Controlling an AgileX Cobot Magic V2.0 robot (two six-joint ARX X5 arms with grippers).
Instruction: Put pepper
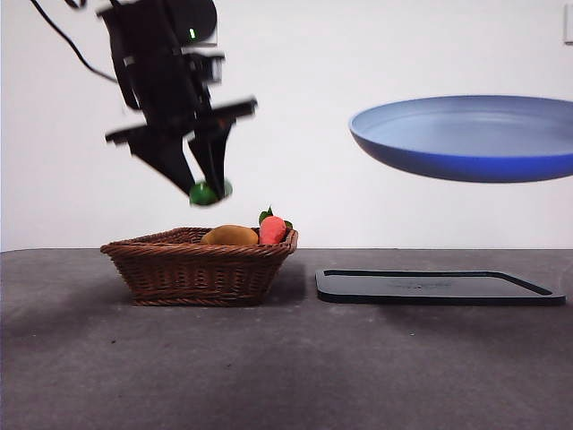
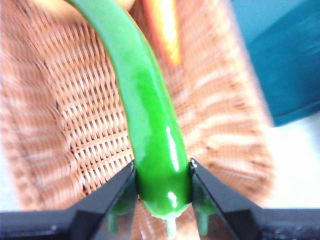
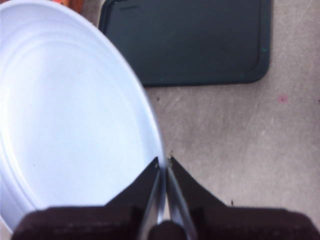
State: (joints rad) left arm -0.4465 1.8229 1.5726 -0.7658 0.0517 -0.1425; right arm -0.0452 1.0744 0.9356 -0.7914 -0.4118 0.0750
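Note:
The glossy green pepper (image 2: 150, 125) is gripped at its stem end by my left gripper (image 2: 162, 172), held above the wicker basket (image 2: 75, 125). In the front view the left gripper (image 1: 208, 184) hangs above the basket (image 1: 197, 264), and only the pepper's end (image 1: 206, 193) shows between the jaws. My right gripper (image 3: 164, 167) is shut on the rim of the blue plate (image 3: 70, 115) and holds it in the air. In the front view the plate (image 1: 466, 139) floats above the black tray (image 1: 439, 287).
The basket holds a yellow-orange fruit (image 1: 230, 236) and a red-orange item with green leaves (image 1: 272, 228). The black tray lies flat on the grey table (image 1: 269, 367) right of the basket, and also shows in the right wrist view (image 3: 190, 40).

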